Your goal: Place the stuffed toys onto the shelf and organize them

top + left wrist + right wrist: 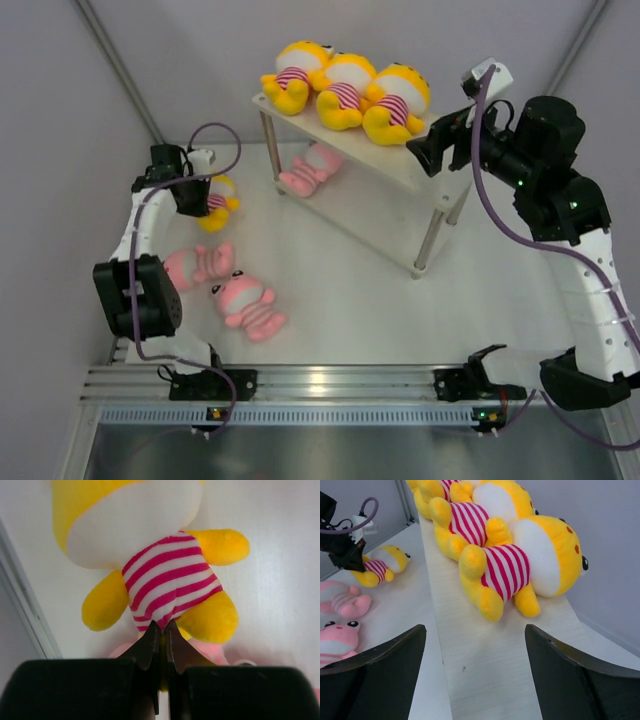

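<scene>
Above the tabletop [340,290], left claw [162,625] pinches shut on 1 yellow toy [160,575]; right claw [475,627] gapes empty above the shelf [485,680].

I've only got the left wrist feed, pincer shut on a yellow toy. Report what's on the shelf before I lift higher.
Observer: Three yellow toys lie in a row on the shelf's top board, toward its far left end.
Operator: Give me the free space.
Observer: The board's right end is bare, and the right pincer hangs open over it.
Operator: Count what's not on top yet.
Observer: Besides your held yellow toy, two pink toys lie on the table at the left, and a third pink toy lies under the top board.
</scene>
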`<state>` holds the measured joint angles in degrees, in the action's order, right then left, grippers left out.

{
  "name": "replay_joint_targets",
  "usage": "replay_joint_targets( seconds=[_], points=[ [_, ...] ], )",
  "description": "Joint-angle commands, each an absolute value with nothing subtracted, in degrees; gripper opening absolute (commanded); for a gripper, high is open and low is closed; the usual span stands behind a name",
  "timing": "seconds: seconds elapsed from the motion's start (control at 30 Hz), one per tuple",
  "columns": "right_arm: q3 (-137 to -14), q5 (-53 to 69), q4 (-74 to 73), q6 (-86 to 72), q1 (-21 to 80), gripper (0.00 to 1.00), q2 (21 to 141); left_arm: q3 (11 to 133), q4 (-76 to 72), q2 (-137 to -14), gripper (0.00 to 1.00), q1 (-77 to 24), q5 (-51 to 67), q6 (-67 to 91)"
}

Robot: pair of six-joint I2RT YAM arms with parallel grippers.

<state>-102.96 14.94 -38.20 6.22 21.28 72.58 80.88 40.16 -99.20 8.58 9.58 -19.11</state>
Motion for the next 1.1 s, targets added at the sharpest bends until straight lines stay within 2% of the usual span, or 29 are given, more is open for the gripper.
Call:
replay_joint_targets(
  seconds=[0.0, 0.07, 0.2, 0.3, 0.47, 0.7, 1.07],
  points=[
    [-103.3, 17.6, -34.9, 8.6, 23.4, 0.79, 67.9, 80.2, 40.7, -83.2, 0.00, 8.5, 17.4, -18.0],
    [-102.7, 19.2, -33.7, 9.4, 25.7, 0.80, 67.8, 80.4, 43.1, -77.8, 0.00, 8.5, 20.3, -17.8],
    [-104.1, 20.7, -30.4, 13.0, 35.3, 0.79, 71.0, 87.7, 52.6, -75.9, 0.00, 8.6, 23.4, -16.6],
    [-104.9, 21.0, -26.2, 17.7, 44.5, 0.79, 75.3, 90.2, 58.3, -73.8, 0.00, 8.6, 27.6, -15.4],
    [-104.4, 24.0, -17.8, 19.4, 53.2, 0.79, 84.4, 94.3, 65.3, -70.8, 0.00, 8.6, 33.2, -14.4],
    [-113.1, 25.0, -18.7, 20.6, 57.7, 0.79, 99.5, 97.1, 69.5, -68.6, 0.00, 8.4, 38.3, -13.5],
    [-111.0, 26.5, -14.0, 24.3, 58.3, 0.81, 106.0, 96.0, 71.9, -67.9, 0.00, 8.0, 41.5, -14.2]
  ],
)
